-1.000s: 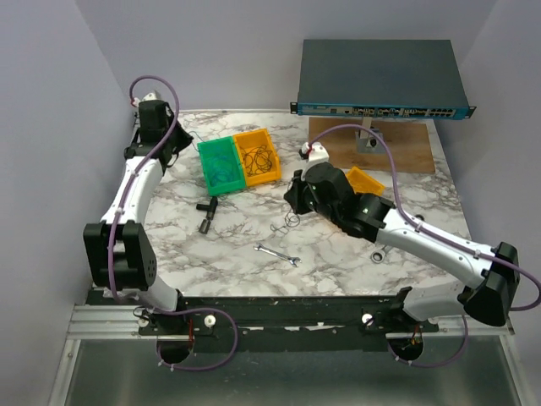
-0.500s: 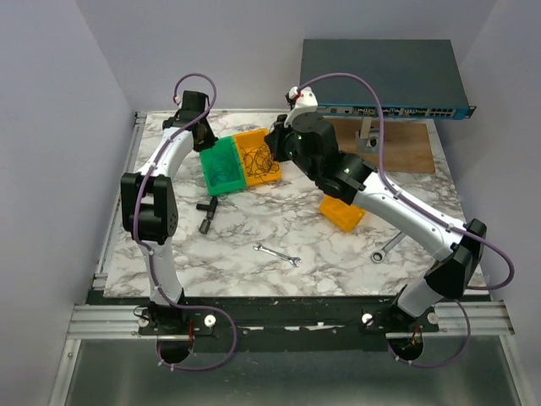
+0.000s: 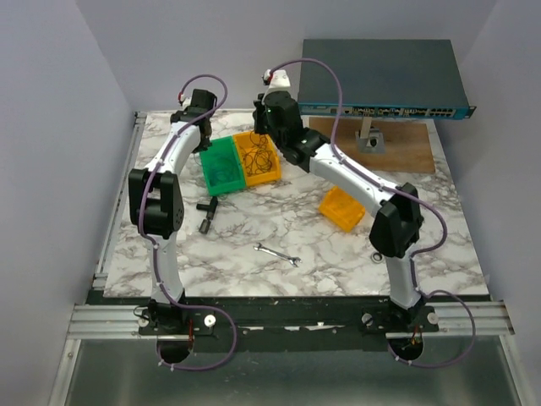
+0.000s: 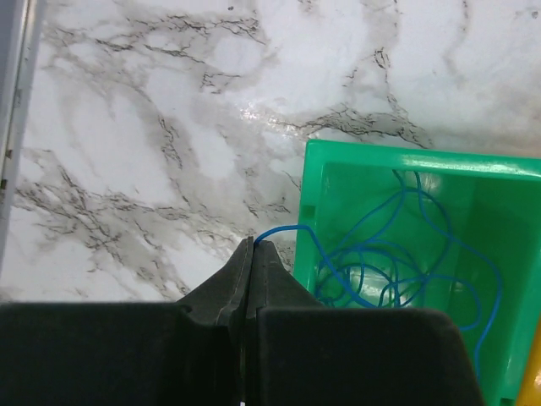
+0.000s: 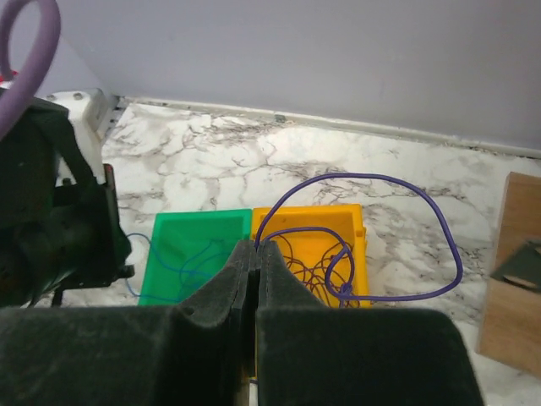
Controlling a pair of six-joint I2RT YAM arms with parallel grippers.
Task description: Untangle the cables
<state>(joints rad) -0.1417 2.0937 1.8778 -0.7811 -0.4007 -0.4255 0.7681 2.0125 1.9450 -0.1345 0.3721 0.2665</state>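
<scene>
My left gripper (image 4: 254, 244) is shut on the end of a thin blue cable (image 4: 287, 227), just outside the left wall of the green bin (image 4: 406, 161). The cable runs over the rim into a loose blue tangle inside. My right gripper (image 5: 256, 245) is shut on a thin purple cable (image 5: 372, 176) and hangs above the yellow bin (image 5: 308, 216). That cable loops wide to the right, has a knot, and drops into a dark tangle in the bin. From above, both grippers (image 3: 201, 145) (image 3: 265, 135) stand at the back over the two bins (image 3: 204, 165) (image 3: 272, 152).
A small yellow bin (image 3: 341, 207) sits mid-right on the marble table. A wrench (image 3: 277, 255) and a black tool (image 3: 207, 213) lie in front. A network switch (image 3: 380, 80) and a wooden board (image 3: 406, 148) stand at the back right. The back wall is close behind the bins.
The right arm has swung to the back. The right arm left the table's middle and rose over the yellow bin. The left arm came lower at the back left. The small yellow bin shifted nearer.
</scene>
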